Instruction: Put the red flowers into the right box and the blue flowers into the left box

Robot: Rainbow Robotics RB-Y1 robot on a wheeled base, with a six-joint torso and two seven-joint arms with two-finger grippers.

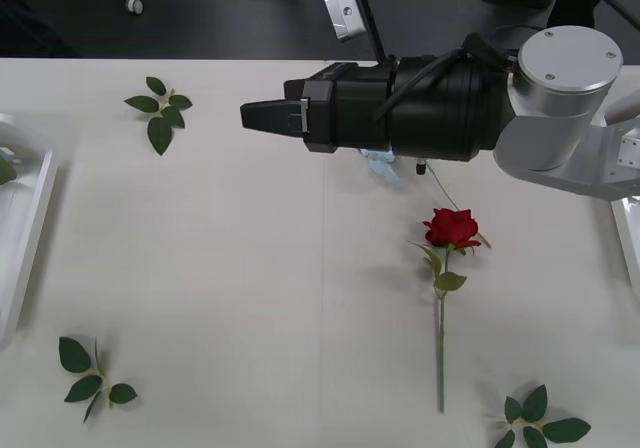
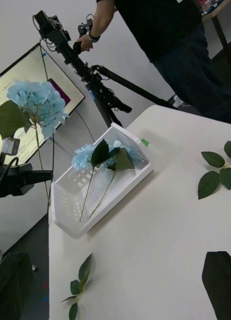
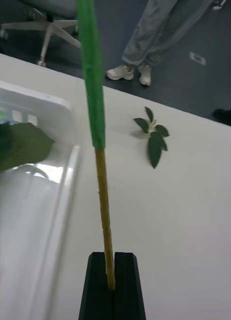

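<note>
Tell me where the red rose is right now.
The red rose lies on the table's right half in the front view, just below the right arm, its stem pointing toward the robot.

Red artificial roses on the white table: one (image 1: 452, 227), lying right of centre. Bloomless green leaf sprigs on the table: three, at 10 o'clock (image 1: 160, 108), 7 o'clock (image 1: 92, 376) and 5 o'clock (image 1: 537, 423). Pale blue hydrangea heads: one raised on its stem (image 2: 38, 103), one on the table partly hidden by the right arm, and a cluster (image 2: 95, 152) inside the white slotted box (image 2: 65, 210), exact count indeterminable. White boxes: two, at 9 o'clock (image 1: 22, 233) and 3 o'clock.
</note>
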